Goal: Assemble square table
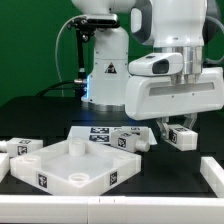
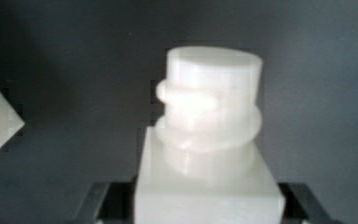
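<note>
**Claw closed on one leg, up and off to the side of the tabletop**

We saw the white arm (image 1: 150,40) filling the upper part of the exterior view, with its claw (image 1: 177,131) hanging just above the black table (image 1: 165,178).

The square tabletop (image 1: 62,163) was the largest loose part. It lay flat on the table, rim upward, well to the exterior view's left of the claw and lower in the picture, apart from it. We could make out round sockets inside its rim and tags on its outer walls.

The marker board (image 1: 100,131) lay flat behind the tabletop, also to the exterior view's left of the claw.

Between that board and the claw we saw a loose leg (image 1: 132,137) lying on the table, near the tabletop's right corner and just to the exterior view's left of the claw. More white tagged parts (image 1: 20,147) lay at the exterior view's left edge, well apart from the claw; we could not count them.

The claw was closed narrowly on another leg (image 1: 184,138). In the wrist view that leg (image 2: 202,150) stood squarely between the dark fingers (image 2: 101,202), gripped at its block end, with its rounded peg end pointing away from the claw over bare dark table.
</note>
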Robot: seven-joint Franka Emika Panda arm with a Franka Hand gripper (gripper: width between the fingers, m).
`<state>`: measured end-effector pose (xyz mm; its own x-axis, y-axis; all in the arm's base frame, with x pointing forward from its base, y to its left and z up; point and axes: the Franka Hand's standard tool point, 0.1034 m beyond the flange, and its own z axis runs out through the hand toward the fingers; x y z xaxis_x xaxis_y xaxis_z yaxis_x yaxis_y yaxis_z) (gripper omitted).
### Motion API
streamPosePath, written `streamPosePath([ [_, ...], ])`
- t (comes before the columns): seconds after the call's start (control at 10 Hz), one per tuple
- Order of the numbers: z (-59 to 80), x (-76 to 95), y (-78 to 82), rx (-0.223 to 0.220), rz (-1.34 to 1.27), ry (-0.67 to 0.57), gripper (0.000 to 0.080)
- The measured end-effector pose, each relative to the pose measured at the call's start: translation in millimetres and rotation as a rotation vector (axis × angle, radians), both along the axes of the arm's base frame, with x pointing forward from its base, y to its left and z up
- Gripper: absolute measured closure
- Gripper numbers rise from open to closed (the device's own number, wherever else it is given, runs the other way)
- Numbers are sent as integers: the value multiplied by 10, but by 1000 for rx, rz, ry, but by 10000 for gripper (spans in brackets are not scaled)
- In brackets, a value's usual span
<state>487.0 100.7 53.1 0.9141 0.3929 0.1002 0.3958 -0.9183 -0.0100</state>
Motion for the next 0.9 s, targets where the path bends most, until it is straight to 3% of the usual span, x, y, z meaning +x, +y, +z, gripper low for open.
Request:
streamPosePath([
  [0.1, -10, -39, 35, 6, -40, -2, 514],
  [0.3, -81, -462, 296, 28, -182, 7, 514],
  [0.4, -88, -551, 337, 36, -171, -8, 514],
  [0.9, -114, -549, 323, 46, -151, -35, 514],
])
